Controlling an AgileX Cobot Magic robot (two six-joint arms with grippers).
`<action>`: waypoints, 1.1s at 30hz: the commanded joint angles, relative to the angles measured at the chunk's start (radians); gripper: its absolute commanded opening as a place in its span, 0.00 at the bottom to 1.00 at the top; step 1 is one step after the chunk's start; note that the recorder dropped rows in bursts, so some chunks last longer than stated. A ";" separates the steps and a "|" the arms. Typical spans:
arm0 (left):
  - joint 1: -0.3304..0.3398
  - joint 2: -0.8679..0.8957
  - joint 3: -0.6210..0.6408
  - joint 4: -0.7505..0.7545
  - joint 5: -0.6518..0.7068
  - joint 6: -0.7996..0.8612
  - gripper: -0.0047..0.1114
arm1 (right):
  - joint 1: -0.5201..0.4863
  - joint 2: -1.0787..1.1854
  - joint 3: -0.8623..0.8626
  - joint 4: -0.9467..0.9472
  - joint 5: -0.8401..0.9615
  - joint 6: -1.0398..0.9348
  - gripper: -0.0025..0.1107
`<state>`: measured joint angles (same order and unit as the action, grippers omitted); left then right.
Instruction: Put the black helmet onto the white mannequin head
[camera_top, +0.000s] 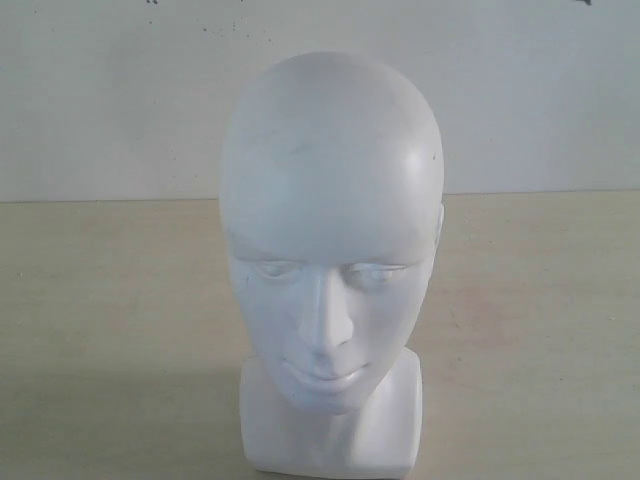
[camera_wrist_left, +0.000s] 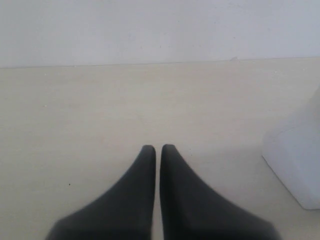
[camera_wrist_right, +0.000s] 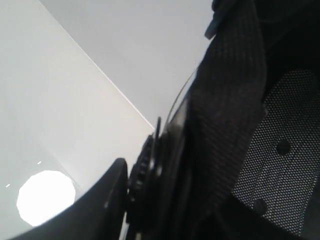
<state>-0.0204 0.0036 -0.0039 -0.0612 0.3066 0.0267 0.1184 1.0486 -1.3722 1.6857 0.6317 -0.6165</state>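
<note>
Currently carried: black helmet (camera_wrist_right: 280, 165), off the table and absent from the exterior view. Only the right wrist view shows it, seen from underneath, with mesh lining and a woven strap (camera_wrist_right: 230, 85) against a ceiling with a round lamp (camera_wrist_right: 45, 197).
Right arm: right gripper (camera_wrist_right: 131, 186) closed on the helmet's rim. One finger (camera_wrist_right: 100, 202) lies against the outside of the shell; the inner one is hidden by padding.
Left arm: left gripper (camera_wrist_left: 157, 150) with its fingers (camera_wrist_left: 142, 175) drawn together to a hairline gap, holding nothing, over the table near the neck base.
Head: white mannequin head (camera_top: 330, 220), upright on the pale table (camera_top: 90, 300), facing the exterior camera, crown bare.
Stage, as judged: helmet lifted, not yet brought over the head.
Hazard, edge grip: held by one rim only, the helmet could swing or slip, since its weight hangs to one side.
Hazard, strap: loose webbing could catch on the nose or brow and stop the shell from seating.
Hazard, head: nothing steadies the base, so a sideways shove from an off-centre descent could tip or slide it.
Hazard, visor: not visible, so which way the opening faces cannot be told.
</note>
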 joint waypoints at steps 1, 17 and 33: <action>0.000 -0.004 0.004 -0.002 -0.010 0.002 0.08 | -0.007 -0.002 -0.027 0.059 0.031 0.017 0.02; 0.000 -0.004 0.004 -0.002 -0.010 0.002 0.08 | -0.007 0.009 -0.029 0.059 0.038 0.192 0.02; 0.000 -0.004 0.004 -0.002 -0.010 0.002 0.08 | -0.007 0.009 -0.145 0.059 0.007 0.041 0.02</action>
<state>-0.0204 0.0036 -0.0039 -0.0612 0.3066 0.0267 0.1184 1.0721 -1.4943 1.6906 0.6768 -0.5273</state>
